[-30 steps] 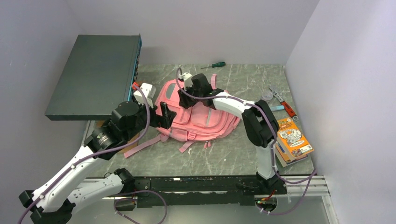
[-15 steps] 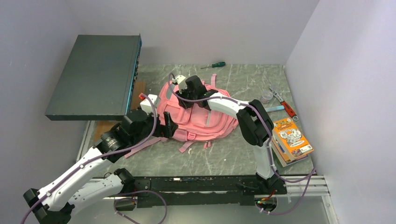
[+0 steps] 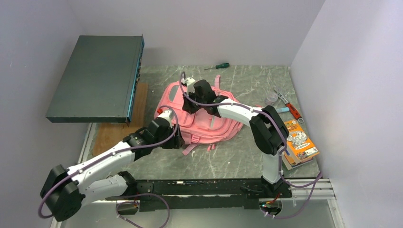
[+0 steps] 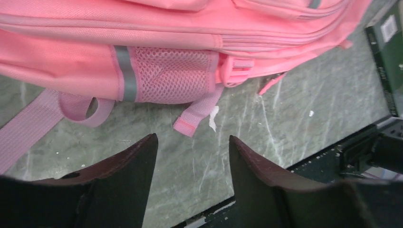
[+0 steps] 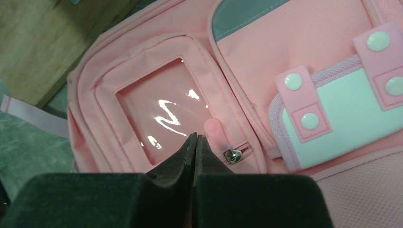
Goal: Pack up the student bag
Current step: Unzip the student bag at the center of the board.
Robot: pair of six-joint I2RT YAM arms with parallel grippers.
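Observation:
The student bag point(image 3: 209, 121), a pink backpack, lies flat mid-table with its front up. My right gripper point(image 3: 188, 101) is over its far-left top part. In the right wrist view it point(image 5: 196, 137) is shut, tips on the fabric by a clear window pocket point(image 5: 164, 107). A pink zip pull point(image 5: 212, 128) and metal slider point(image 5: 233, 155) lie just right of the tips, and nothing shows between the jaws. The white label patch point(image 5: 342, 118) is to the right. My left gripper point(image 3: 175, 138) is open and empty at the bag's near-left edge point(image 4: 192, 142), facing the mesh side pocket point(image 4: 166, 76) and a loose strap end point(image 4: 195, 118).
A dark flat case point(image 3: 97, 78) stands raised at the far left above a wooden board point(image 3: 119, 130). A green-handled screwdriver point(image 3: 217, 66) lies at the back. An orange book point(image 3: 297, 141), red-handled pliers point(image 3: 291, 107) and a small clear pot point(image 3: 272, 98) lie right. The table's front edge point(image 4: 285, 166) is near.
My left arm has swung down and right from beside the dark case to the bag's near-left edge, uncovering the wooden board. My right gripper has shifted slightly over the bag's top.

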